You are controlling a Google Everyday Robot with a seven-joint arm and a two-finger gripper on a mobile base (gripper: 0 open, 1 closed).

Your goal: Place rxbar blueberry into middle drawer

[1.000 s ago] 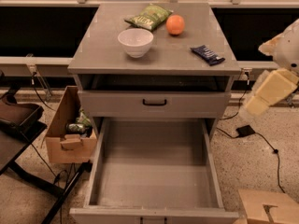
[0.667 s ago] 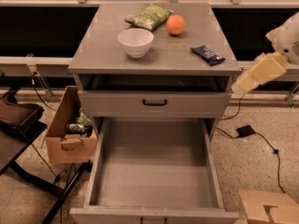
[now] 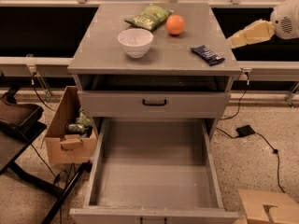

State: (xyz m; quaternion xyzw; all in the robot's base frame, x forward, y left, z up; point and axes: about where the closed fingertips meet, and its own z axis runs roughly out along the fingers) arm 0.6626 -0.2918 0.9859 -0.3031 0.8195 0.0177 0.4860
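Observation:
The rxbar blueberry point(image 3: 207, 55), a flat dark navy bar with white markings, lies on the right side of the grey cabinet top point(image 3: 107, 50). The middle drawer point(image 3: 154, 171) stands pulled out wide below, with tall grey walls and a bare floor. My gripper point(image 3: 236, 39) comes in from the right edge on a cream and white arm. It hangs just right of the bar, well above the cabinet top and apart from the bar.
A white bowl point(image 3: 135, 42), a green chip bag point(image 3: 148, 17) and an orange point(image 3: 175, 24) sit on the cabinet top. A shallower drawer front with a black handle point(image 3: 154, 102) is shut above. A cardboard box point(image 3: 67, 134) stands left; a wooden piece point(image 3: 268, 208) and cables lie right.
My arm has moved back toward the far right corner of the cabinet top, staying at about the same height. The bar and drawer have not moved.

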